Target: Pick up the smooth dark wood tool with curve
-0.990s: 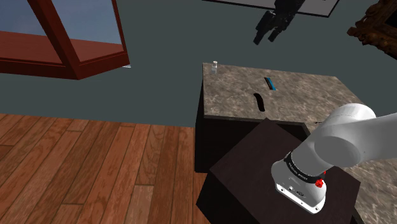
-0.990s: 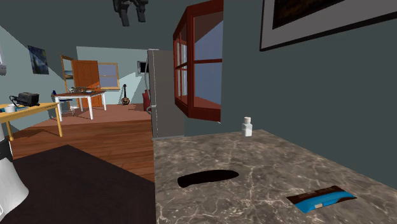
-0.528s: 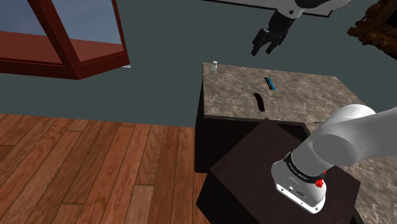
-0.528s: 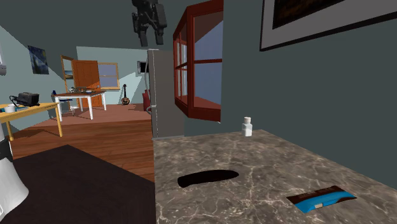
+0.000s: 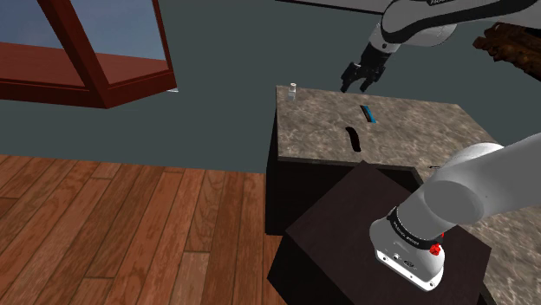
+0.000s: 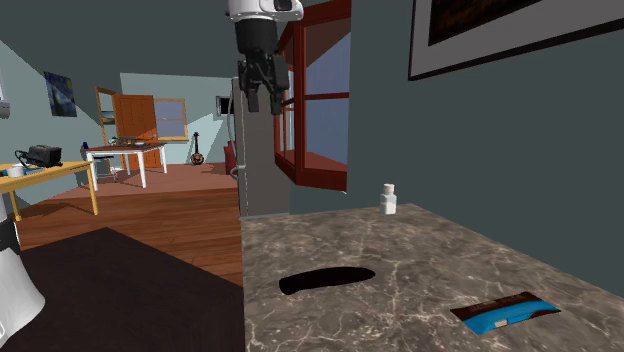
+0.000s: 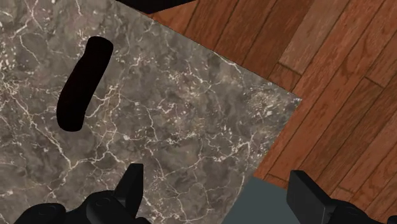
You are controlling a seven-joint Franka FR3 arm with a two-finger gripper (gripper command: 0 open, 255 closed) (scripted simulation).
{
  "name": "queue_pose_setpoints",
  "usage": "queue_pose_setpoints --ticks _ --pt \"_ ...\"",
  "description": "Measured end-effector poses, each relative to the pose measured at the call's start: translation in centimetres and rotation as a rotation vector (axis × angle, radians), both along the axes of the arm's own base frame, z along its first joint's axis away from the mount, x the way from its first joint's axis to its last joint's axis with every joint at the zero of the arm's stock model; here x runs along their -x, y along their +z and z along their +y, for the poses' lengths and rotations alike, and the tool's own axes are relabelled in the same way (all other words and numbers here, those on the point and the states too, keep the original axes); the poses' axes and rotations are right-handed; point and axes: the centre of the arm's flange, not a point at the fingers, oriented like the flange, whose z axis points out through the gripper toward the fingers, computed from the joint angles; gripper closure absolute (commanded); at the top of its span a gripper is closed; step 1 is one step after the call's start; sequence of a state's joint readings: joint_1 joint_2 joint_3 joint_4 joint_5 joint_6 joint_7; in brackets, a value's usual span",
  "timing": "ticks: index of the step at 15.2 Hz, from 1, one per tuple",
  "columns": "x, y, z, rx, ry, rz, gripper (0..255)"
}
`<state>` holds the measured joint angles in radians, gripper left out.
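Hovering spread gripper (image 7: 216, 178); curved dark tool (image 7: 83, 83); shoulder view's blue packet (image 5: 370, 113), bottle (image 5: 293, 91).

1. My claw (image 5: 355, 84) hangs over the marble table's (image 5: 416, 130) far edge, fingers parted, gripping nothing.
2. Below it, nearer my stand (image 5: 347, 234), lies the dark curved tool (image 5: 354, 138).
3. A blue packet (image 5: 370, 113) lies on the table, apart from the tool.
4. A small white bottle (image 5: 293, 92) stands at the table's corner, to the shoulder view's left of the claw.
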<state>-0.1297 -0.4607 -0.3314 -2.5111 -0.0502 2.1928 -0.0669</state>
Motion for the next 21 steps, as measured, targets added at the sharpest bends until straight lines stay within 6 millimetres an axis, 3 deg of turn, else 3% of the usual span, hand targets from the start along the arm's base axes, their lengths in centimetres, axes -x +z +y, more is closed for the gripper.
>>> queue_pose_setpoints --ticks 9,21 --pt "-0.5 -9.5 -7.3 -0.033 -0.129 0.036 0" --pt "1.4 -22.5 -16.5 -0.076 -0.302 0.085 0"
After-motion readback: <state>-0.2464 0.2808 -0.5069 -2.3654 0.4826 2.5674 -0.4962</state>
